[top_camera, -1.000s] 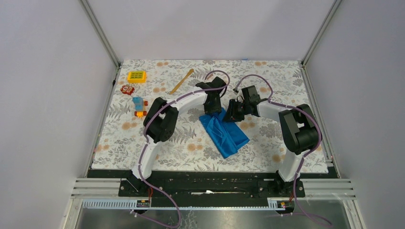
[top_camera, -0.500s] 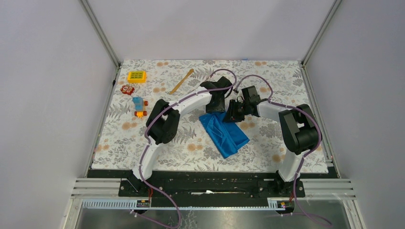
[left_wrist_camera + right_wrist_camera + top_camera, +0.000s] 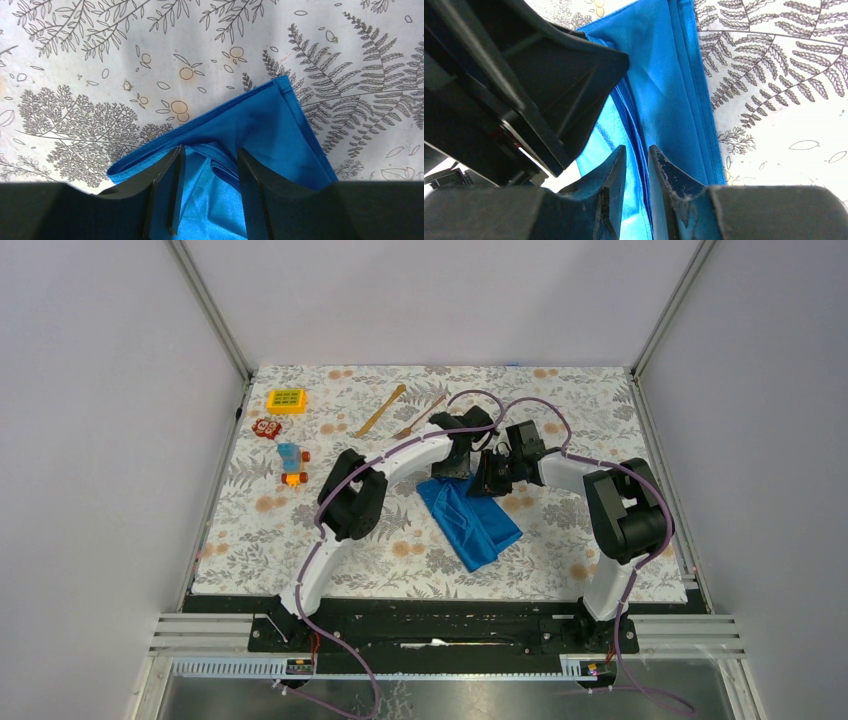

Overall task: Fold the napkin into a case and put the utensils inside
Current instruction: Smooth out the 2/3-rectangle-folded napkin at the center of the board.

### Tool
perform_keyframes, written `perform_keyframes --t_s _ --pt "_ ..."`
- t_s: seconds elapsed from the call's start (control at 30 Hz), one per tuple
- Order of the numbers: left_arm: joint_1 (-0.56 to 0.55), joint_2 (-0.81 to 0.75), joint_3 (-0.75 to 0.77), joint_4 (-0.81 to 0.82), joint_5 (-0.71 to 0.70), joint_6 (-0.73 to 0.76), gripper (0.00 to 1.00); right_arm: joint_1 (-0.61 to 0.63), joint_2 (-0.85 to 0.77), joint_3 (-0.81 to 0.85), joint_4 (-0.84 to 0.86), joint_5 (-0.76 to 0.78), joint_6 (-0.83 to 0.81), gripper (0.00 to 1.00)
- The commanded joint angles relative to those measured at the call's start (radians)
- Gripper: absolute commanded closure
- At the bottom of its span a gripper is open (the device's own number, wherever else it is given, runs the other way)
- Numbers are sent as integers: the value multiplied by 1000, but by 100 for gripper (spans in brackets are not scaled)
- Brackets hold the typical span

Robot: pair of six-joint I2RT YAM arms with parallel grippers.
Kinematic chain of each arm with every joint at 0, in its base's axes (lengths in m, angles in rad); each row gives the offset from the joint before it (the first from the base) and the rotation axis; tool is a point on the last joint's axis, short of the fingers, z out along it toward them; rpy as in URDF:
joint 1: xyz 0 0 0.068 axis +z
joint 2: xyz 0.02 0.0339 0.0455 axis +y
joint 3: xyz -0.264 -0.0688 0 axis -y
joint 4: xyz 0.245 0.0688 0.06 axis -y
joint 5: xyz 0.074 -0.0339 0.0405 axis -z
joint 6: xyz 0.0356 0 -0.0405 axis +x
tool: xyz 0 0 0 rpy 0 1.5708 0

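Note:
The royal-blue napkin (image 3: 470, 522) lies partly folded and rumpled on the flowered table, right of centre. My left gripper (image 3: 453, 462) is open at its far corner, and in the left wrist view (image 3: 210, 150) its jaws straddle a raised fold of the napkin (image 3: 265, 120). My right gripper (image 3: 488, 478) is at the napkin's far right edge, and in the right wrist view (image 3: 637, 148) it is part open around several stacked cloth layers (image 3: 669, 75). The wooden knife-like stick (image 3: 380, 410) and the fork (image 3: 421, 417) lie at the back, apart from the cloth.
A yellow toy (image 3: 286, 400), a red toy (image 3: 266, 427) and a blue-orange toy (image 3: 291, 462) sit at the back left. The left gripper's black body (image 3: 519, 75) hangs close beside my right fingers. Metal frame posts bound the table's back corners.
My left arm has turned a little with its fingers in place at the napkin's far edge, uncovering the fork behind it. The right gripper and the napkin have stayed in place.

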Motion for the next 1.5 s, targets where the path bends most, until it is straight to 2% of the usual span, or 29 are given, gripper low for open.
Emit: perform_keyframes --t_s 0.0,0.03,0.3,0.4,0.57,0.7,0.87,1.3,1.47 --pt "-5 5 48 -15 -36 13 57 -1 -14 -9 29 10 -12 70" --pt "-5 5 49 -15 -37 14 60 0 -10 -8 29 4 -9 71" --pt "-4 12 38 -13 -33 34 65 0 -9 0 23 9 -11 71" --pt "-4 1 23 -13 -36 38 81 0 -11 -2 23 19 -13 71" --pt "-4 -77 -29 -5 -73 29 99 -1 -13 -8 22 27 -17 71" --pt "-3 -159 -106 5 -101 24 100 -1 -10 -9 24 25 -17 72" --pt "-4 -223 -204 55 -54 24 100 0 0 -3 24 19 -15 72" --pt "-3 -216 -287 41 0 55 100 0 21 7 15 41 -15 73" --pt "-4 -266 -325 33 -53 33 100 0 31 10 15 41 -13 73"
